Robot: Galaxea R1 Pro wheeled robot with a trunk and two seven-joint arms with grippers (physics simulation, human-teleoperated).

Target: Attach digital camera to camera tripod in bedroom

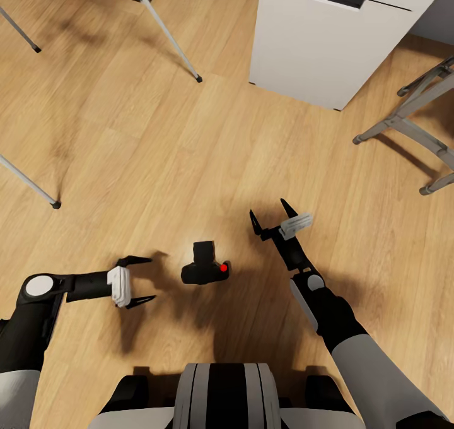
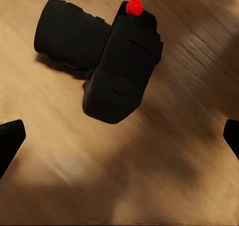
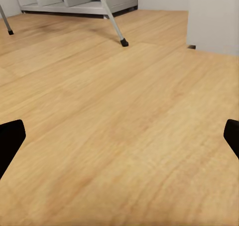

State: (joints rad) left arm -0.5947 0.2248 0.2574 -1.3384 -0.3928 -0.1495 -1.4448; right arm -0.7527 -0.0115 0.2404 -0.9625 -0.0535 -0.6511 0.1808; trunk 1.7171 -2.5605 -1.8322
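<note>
Head view: wood floor (image 1: 157, 132) spreads wide, with camera tripod (image 1: 167, 31) legs planted far ahead. The digital camera (image 1: 205, 266) lies on the boards between both arms. Pickup looks in hand; next, the left gripper (image 1: 142, 281), fingers spread and aimed sideways at it, must close in. The right gripper (image 1: 272, 216) hovers open, pointing forward.

One digital camera (image 1: 204, 266), two hands (image 1: 136, 281)

Bright, even light; soft shadows on the floor (image 1: 126, 132) (left wrist view blurred).
</note>
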